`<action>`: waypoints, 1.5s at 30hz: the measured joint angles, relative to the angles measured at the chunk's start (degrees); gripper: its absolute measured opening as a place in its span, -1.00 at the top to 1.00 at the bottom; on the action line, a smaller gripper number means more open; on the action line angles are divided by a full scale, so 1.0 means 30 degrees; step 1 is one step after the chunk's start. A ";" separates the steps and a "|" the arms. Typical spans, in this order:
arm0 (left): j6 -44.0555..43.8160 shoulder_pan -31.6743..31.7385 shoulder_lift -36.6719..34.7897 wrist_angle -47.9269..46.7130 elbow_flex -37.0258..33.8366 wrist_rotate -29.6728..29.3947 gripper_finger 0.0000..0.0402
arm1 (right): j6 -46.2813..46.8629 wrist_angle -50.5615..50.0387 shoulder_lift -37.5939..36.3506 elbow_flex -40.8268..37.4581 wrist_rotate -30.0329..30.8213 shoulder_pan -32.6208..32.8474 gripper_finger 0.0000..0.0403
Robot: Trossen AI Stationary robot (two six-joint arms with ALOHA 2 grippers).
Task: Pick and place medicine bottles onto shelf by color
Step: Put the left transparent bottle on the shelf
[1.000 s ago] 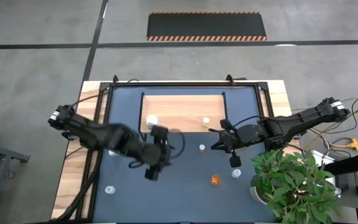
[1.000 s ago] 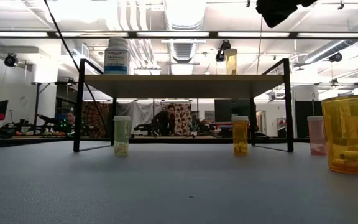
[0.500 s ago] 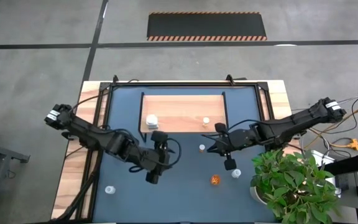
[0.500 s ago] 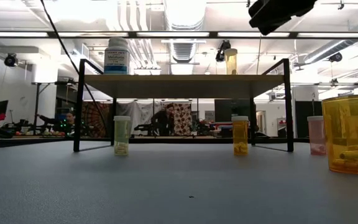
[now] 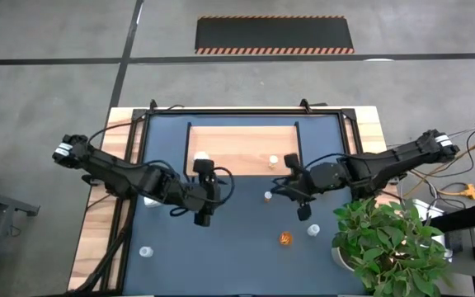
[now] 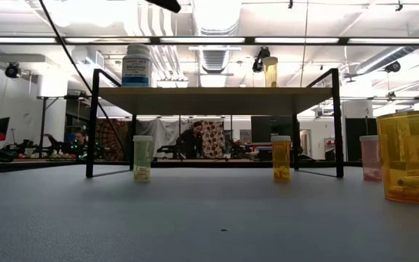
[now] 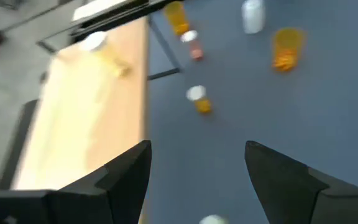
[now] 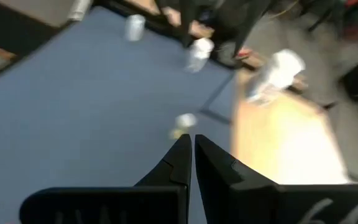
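Label: the white bottle [image 6: 137,65] on top of the shelf [image 6: 213,91] carries a blue printed label — its words are too small to read.
Shelf top: that white bottle stands toward one end and an amber bottle [image 6: 270,71] toward the other, well apart.
Just in front of the shelf: a pale yellow-green bottle [image 6: 143,158] with small pieces at its bottom, and an orange bottle [image 6: 281,158] with a pale cap.
Near bottle: a large-looking orange bottle [image 6: 411,156] at the low view's edge holds pale capsules; a pinkish one [image 6: 369,157] stands behind it.
Desk: the dark blue desk [image 5: 237,256] also bears a white bottle [image 5: 146,252] near its front left.
Left hand [image 5: 203,216]: fingers spread apart, nothing between them, above the desk just in front of the shelf's left end.
Right hand [image 5: 303,210]: fingers pressed together, empty — over the desk in front of the shelf's right end, arm reaching in from the right.
Plant: a green potted plant [image 5: 386,243] at the front right corner.
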 joint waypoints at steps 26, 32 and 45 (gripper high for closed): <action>-1.3912 -0.6227 0.2802 0.4036 -0.2445 0.0653 -0.21 | 0.3855 0.0236 0.0208 -0.0002 -0.1924 0.2693 0.94; -1.4712 -0.6235 0.4748 0.2845 -0.2997 -0.0155 -0.21 | 0.4148 0.0223 0.0223 -0.0458 -0.1940 0.3114 0.94; -1.7099 -0.5312 0.6046 0.2090 -0.4512 -0.6439 -0.21 | 0.4469 0.0250 0.0248 -0.1459 -0.1884 0.3280 0.94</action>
